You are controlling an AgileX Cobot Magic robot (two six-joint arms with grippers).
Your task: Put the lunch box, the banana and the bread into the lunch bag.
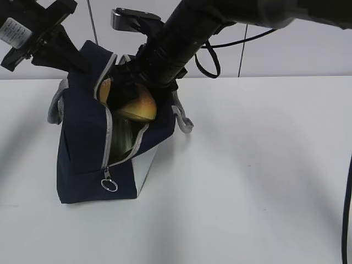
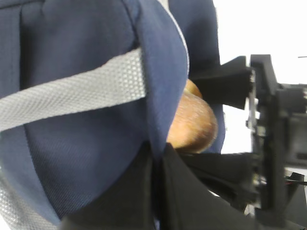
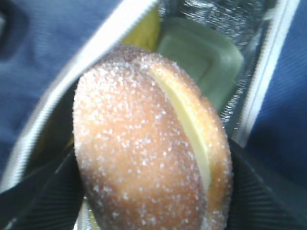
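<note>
a: status on the right gripper?

b: i've got it at the lunch bag mouth, bread between its pads, just over the zip opening. can't tell if the jaws are clamped on it or letting go.

a: left gripper?

b: pinched together on the bag's navy rim, beside the grey handle. i read that as holding the mouth wide for the drop.

a: contents?

b: below the bread: lunch box with its sage-green lid on the silver lining, banana along the far wall. bread looks like the last item.
</note>
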